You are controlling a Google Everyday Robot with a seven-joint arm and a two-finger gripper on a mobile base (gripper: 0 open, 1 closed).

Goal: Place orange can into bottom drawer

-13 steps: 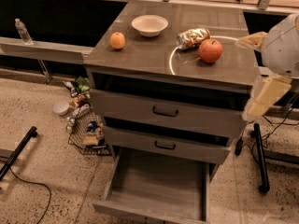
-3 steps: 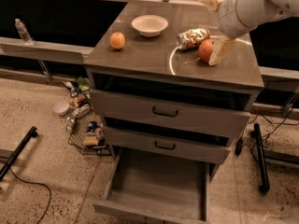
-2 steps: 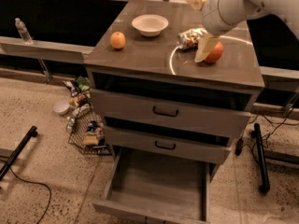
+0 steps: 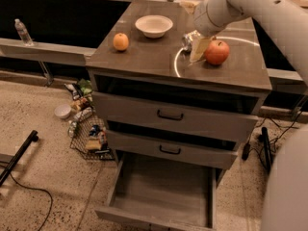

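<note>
Camera view: the cream-coloured gripper (image 4: 198, 49) sits low over the cabinet top, just to the left of the round red apple (image 4: 216, 52). It is open. The small orange-gold and silver metal orange can (image 4: 187, 39) lies just beyond the gripper, left of the apple and partly hidden. The white round bowl (image 4: 154, 25) stands further left and behind the apple. The round orange fruit (image 4: 121, 41) lies well left of the apple. The grey-brown wooden bottom drawer (image 4: 163, 196) stands pulled open far below the apple.
</note>
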